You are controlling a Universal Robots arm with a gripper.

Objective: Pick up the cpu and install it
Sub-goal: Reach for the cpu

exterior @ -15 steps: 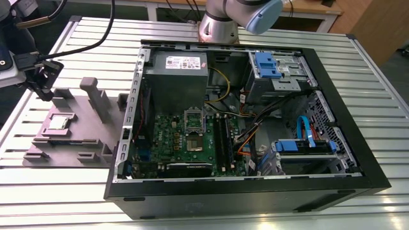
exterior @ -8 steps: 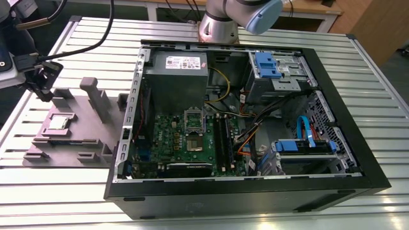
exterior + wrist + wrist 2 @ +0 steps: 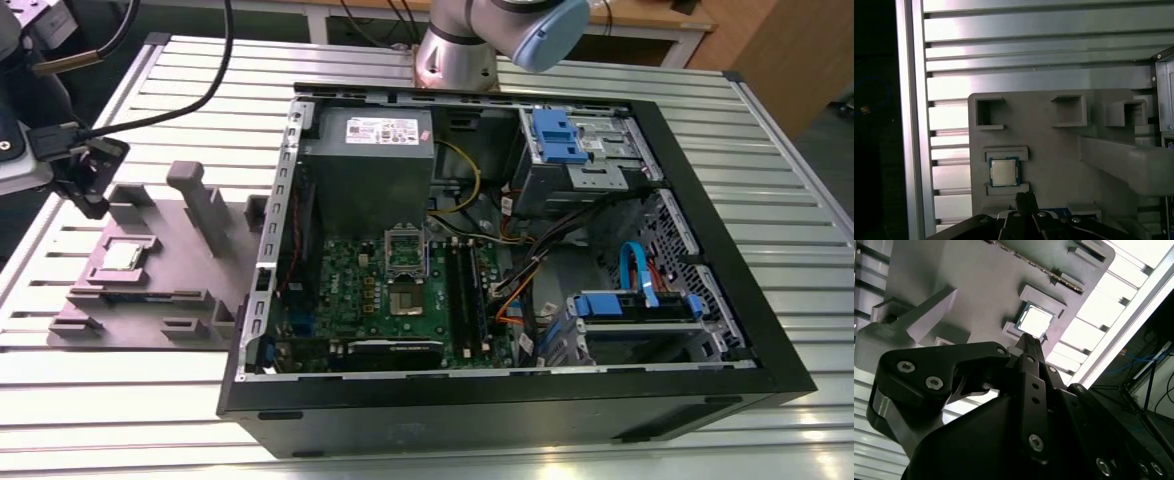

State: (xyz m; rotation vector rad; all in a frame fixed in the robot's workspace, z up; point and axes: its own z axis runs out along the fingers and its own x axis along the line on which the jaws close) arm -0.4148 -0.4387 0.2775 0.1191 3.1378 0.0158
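Silvery cpu (image 3: 1003,171) sits in a square pocket on the grey holder (image 3: 1054,145), near one edge of the slatted surface (image 3: 1029,50). My gripper (image 3: 1030,339) hangs above it, fingers pressed together, holding nothing.

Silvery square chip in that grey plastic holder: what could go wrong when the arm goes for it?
1. The silvery square chip lies between raised lips on the grey plastic holder; the black gripper, poised near it, could catch a lip or tip the chip.
2. The holder's tall grey post stands close by and might get bumped.
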